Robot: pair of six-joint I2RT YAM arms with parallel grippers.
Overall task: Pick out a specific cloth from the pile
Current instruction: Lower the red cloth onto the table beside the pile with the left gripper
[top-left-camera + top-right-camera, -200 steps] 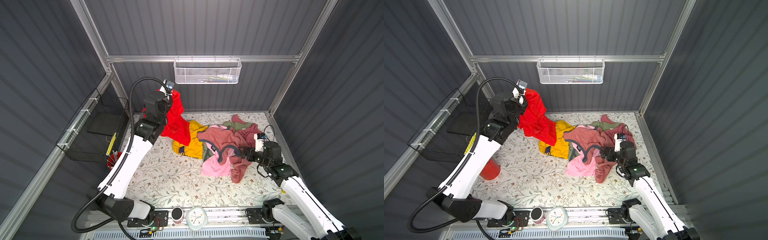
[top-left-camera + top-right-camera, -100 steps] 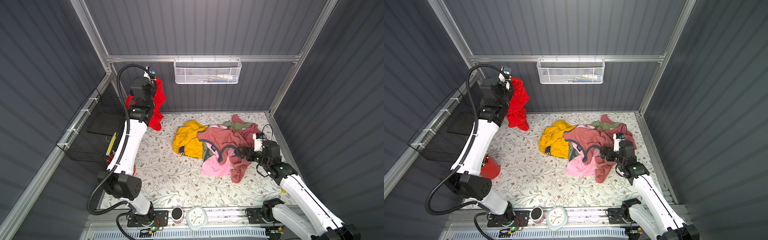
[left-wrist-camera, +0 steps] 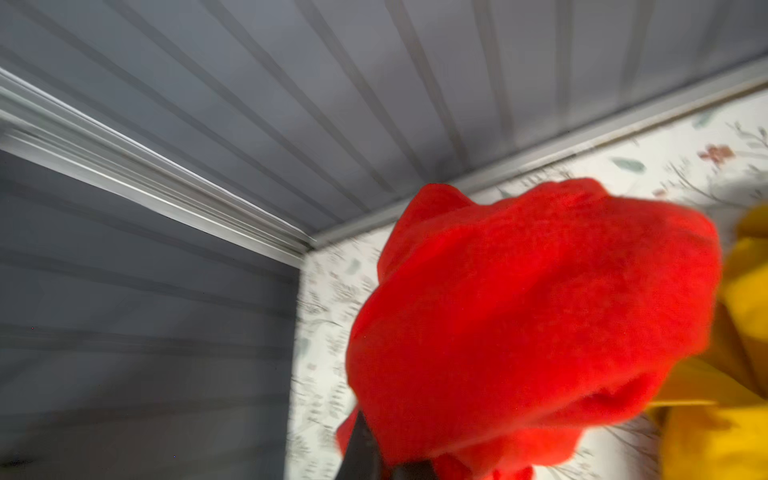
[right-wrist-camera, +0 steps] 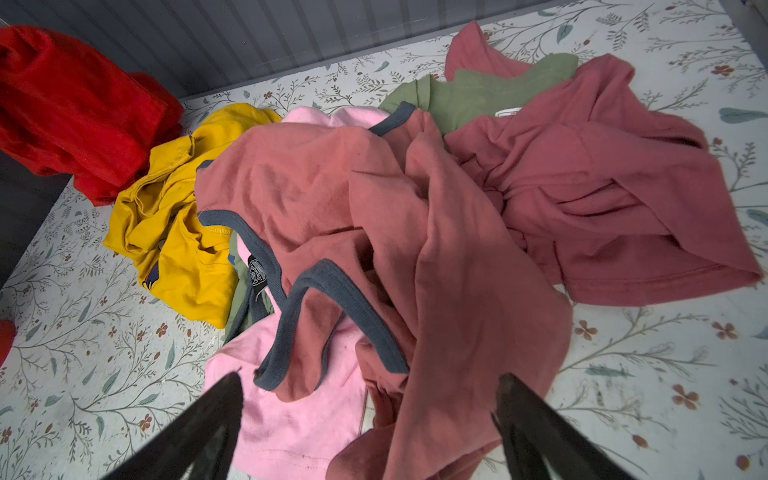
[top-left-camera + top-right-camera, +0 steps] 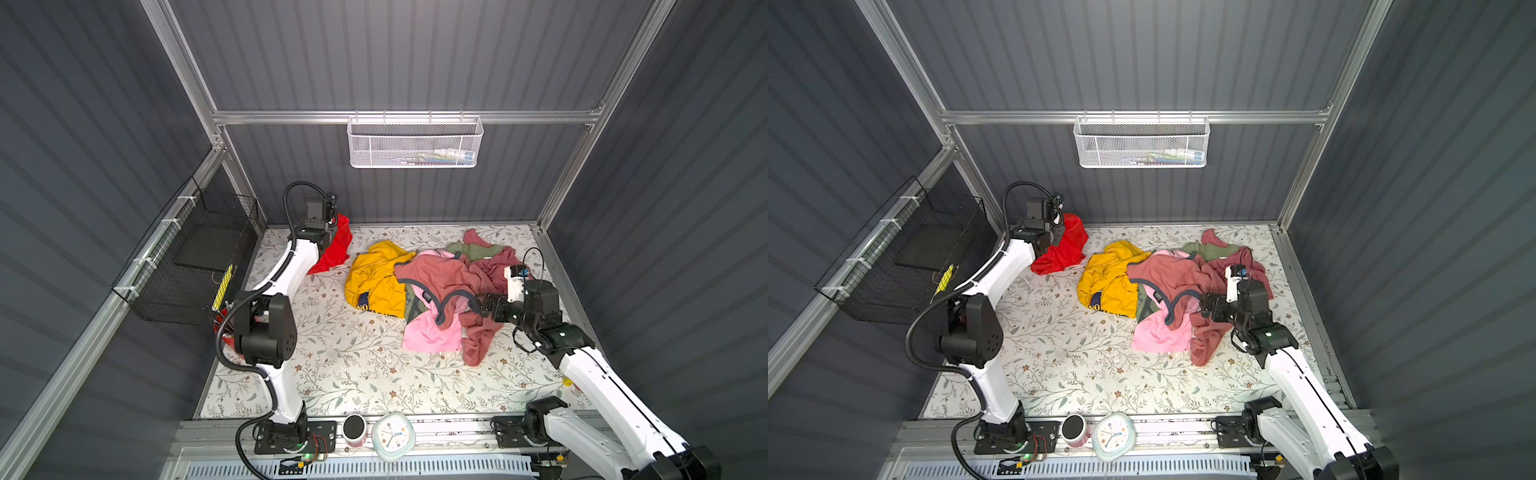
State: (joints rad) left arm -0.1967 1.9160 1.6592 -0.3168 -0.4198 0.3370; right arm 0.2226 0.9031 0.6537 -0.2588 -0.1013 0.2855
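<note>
Tabletop [image 5: 332, 353] | top view: cloth [image 5: 337, 244] beside pile [image 5: 436, 286] | wrist view: left gripper [image 3: 386, 453] pinching it

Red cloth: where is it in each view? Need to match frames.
Top view: red cloth by the back wall, left of the yellow shirt.
Top view: red cloth in the matching spot.
Left wrist: red cloth fills the foreground, blurred.
Right wrist: red cloth at the back wall, beyond the yellow shirt.
Shared landmark: yellow shirt, beside it everywhere.

red cloth [image 5: 336, 245] bunched beside left arm [image 5: 291, 266], apart from pile [image 5: 432, 276]
</note>
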